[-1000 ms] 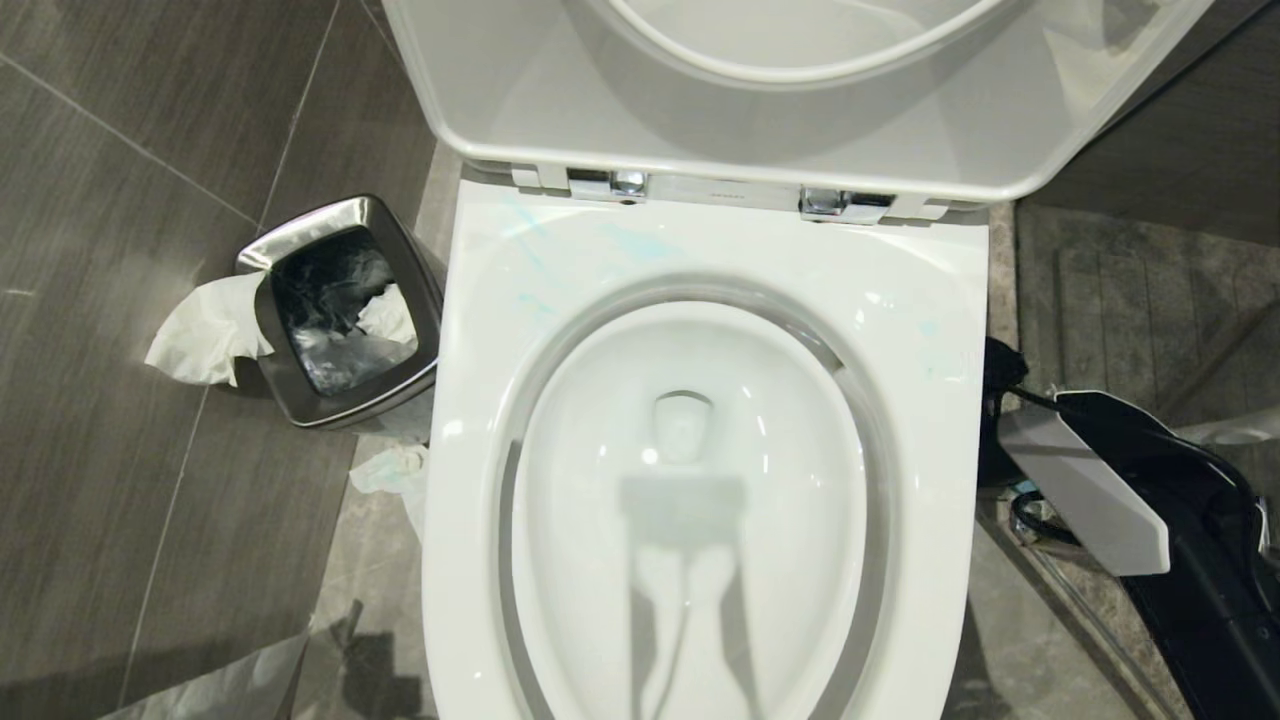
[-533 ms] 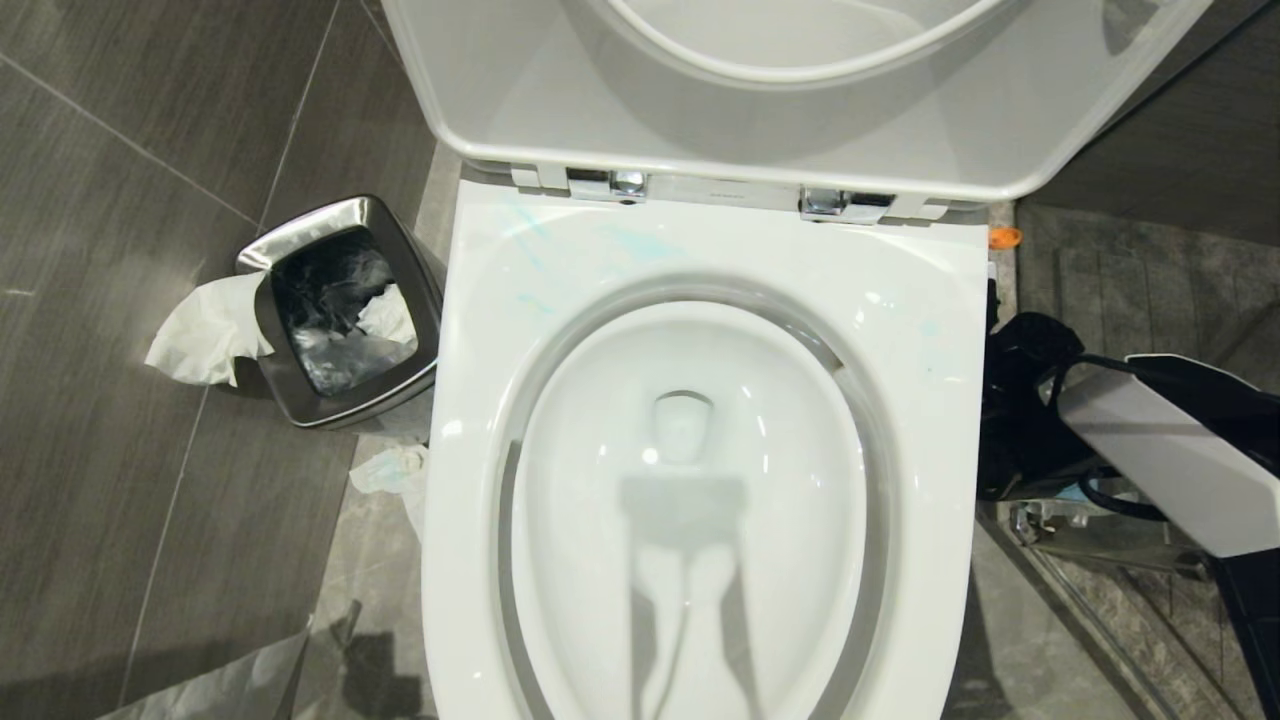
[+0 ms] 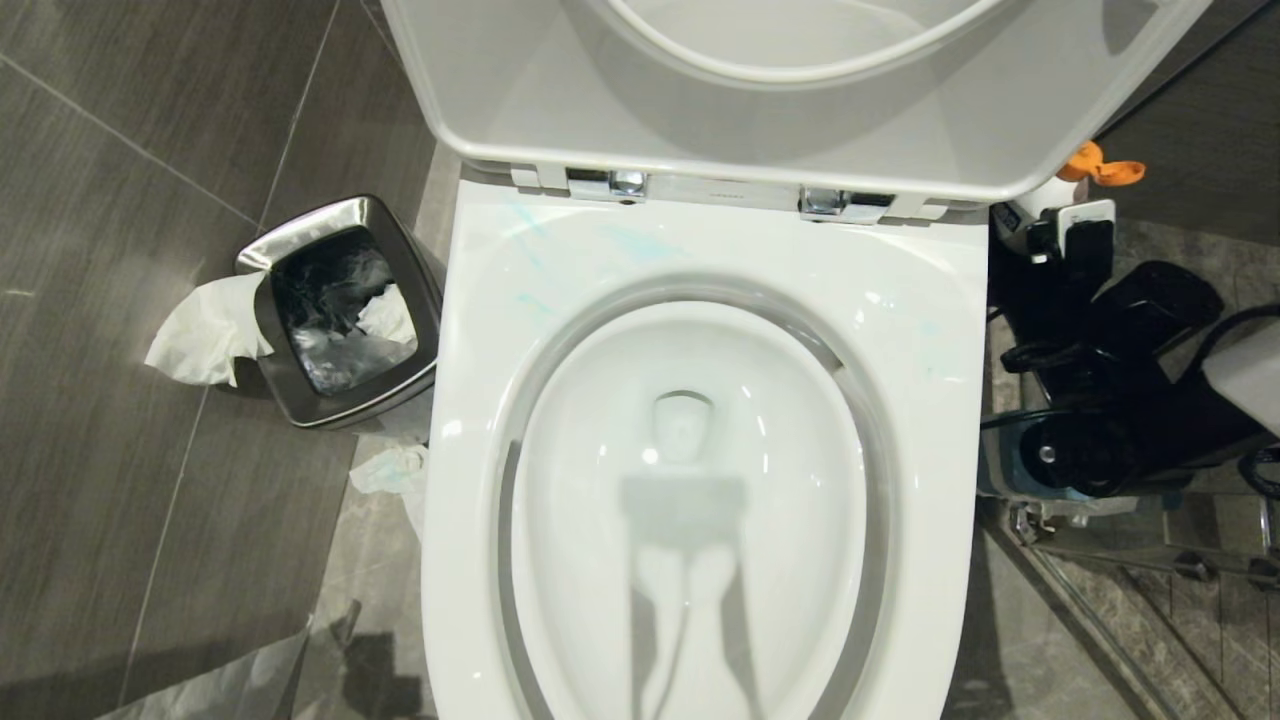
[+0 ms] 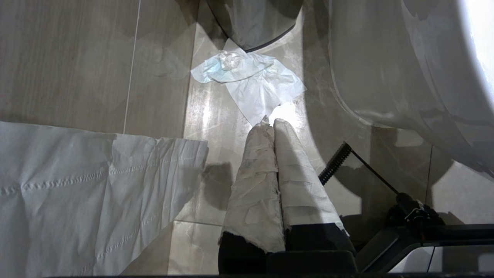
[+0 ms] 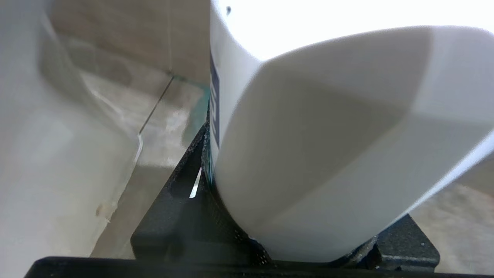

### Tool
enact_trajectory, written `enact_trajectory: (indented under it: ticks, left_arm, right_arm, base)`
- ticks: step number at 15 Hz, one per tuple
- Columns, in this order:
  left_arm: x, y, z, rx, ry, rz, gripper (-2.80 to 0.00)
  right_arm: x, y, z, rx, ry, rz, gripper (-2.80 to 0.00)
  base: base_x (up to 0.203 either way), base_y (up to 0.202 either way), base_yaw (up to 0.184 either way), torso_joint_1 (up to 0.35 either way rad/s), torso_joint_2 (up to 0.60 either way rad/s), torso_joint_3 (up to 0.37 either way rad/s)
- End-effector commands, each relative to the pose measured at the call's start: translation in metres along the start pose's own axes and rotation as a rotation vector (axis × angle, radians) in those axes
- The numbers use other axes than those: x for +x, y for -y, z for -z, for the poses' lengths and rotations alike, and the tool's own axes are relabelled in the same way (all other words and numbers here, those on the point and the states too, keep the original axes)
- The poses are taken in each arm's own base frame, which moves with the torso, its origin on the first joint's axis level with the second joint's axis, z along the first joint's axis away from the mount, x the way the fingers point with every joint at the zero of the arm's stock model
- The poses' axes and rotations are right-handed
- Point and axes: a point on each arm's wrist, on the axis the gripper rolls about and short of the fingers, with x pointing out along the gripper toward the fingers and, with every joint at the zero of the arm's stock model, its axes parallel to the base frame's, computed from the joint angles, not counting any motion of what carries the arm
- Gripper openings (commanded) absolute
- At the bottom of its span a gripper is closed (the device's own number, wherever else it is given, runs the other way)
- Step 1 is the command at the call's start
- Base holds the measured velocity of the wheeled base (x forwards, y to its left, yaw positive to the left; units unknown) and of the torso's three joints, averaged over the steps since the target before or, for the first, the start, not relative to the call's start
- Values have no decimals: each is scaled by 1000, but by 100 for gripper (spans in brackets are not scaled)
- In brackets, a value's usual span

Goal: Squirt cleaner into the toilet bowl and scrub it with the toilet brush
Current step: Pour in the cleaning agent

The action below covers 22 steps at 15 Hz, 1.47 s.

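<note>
Toilet bowl (image 3: 690, 500) fills centre of head view, seat and lid up, faint blue-green streaks on the rim near the hinges. Steel bin (image 3: 340, 310) at its left with tissue (image 3: 205, 330) hanging out. Right gripper (image 3: 1070, 250) sits just beside the bowl's right rear corner, clamped on a white cleaner bottle (image 3: 1045, 200) with an orange nozzle (image 3: 1100, 165). Toilet brush not visible in any view.

Left wrist view: left gripper (image 4: 270, 123) low by the bowl's outer wall, taped fingers (image 4: 254, 173) pressed together, nothing held, parked over floor tissue (image 4: 251, 85).

Right wrist view: bottle body (image 5: 328, 135) wedged between the black jaws, bowl side to one flank.

Step in hand, likely: carry bottle off to the right, beside the toilet. Keep grip firm, clear the rim.
</note>
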Motion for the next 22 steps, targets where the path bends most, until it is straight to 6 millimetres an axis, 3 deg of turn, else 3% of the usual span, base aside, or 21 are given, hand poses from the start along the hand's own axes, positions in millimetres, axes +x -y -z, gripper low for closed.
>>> enact_trajectory:
  ticks: [1,5,15,18,22]
  left_arm:
    - [0,0,0,-1,-1,0,-280]
    - [0,0,0,-1,-1,0,-280]
    - [0,0,0,-1,-1,0,-280]
    - [0,0,0,-1,-1,0,-280]
    - [0,0,0,-1,-1,0,-280]
  right_arm:
    - [-16,12,-47,8,53,16,-280]
    - [-53,24,-90,38,52,46,-280]
    - [-135,43,-163,114,3,94,-280]
    - [-149,48,-190,138,-54,52,-280]
    - [-144,54,-210,141,-93,47,-280]
  base:
    - [0,0,0,-2,-31,11]
    - [0,0,0,0,0,0]
    - [0,0,0,0,0,0]
    - [0,0,0,0,0,0]
    - [0,0,0,0,0,0]
